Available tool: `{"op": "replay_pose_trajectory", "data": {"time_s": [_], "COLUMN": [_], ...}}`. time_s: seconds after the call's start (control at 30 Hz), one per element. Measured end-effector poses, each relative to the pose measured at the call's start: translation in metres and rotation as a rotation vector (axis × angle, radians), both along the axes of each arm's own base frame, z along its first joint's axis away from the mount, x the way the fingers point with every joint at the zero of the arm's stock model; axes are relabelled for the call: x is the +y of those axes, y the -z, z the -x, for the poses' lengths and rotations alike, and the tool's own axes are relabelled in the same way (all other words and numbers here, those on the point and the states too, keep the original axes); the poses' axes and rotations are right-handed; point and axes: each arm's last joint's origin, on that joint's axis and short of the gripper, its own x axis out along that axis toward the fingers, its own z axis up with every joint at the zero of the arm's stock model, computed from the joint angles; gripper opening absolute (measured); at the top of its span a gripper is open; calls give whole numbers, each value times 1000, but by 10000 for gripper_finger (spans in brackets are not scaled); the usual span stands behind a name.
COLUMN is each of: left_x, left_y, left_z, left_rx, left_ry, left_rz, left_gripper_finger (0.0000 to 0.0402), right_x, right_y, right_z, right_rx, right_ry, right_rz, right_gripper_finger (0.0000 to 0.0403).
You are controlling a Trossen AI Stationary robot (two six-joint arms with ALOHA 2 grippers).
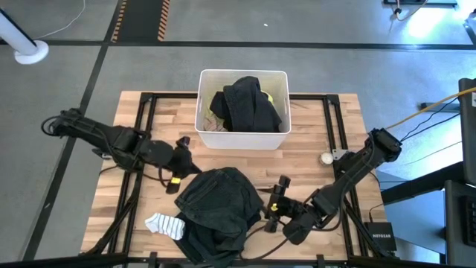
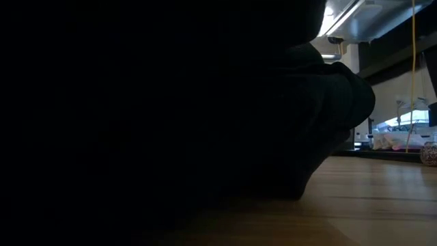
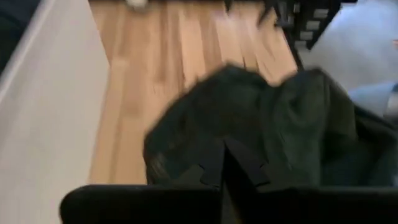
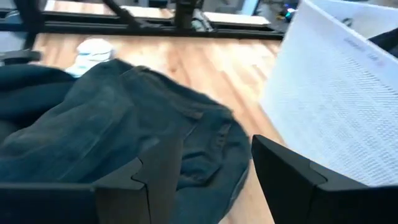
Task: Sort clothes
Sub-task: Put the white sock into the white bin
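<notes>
On table (image 1: 312, 160), front of white bin (image 1: 242, 138): dark denim garment (image 1: 216, 208). Left gripper (image 1: 181, 170) shut at its edge, grip unclear. Right gripper (image 1: 273, 206) partly open beside it, empty.

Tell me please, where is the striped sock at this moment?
In the high view the striped sock lies on the table's front left part, against the left edge of the dark denim garment, far from the white bin.

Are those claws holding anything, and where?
The left pincer is shut on the dark garment's edge. The right pincer is open and holds nothing.
</notes>
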Motion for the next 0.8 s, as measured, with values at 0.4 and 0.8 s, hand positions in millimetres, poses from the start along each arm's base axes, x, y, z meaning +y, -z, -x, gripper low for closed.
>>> {"op": "replay_pose_trajectory", "data": {"time_s": [0.4,0.8], "left_x": [-73,-135], "left_y": [41,130], "left_z": [32,46], "left_rx": [479,757], "left_ry": [-6,-139], "left_rz": [118,-24], "left_gripper_finger": [0,15], "right_x": [0,-1], "right_y": [-3,-4], "right_z": [-1,-1], "right_rx": [-67,-60], "right_ry": [58,57], "right_rz": [29,94], "right_gripper_finger": [211,211]}}
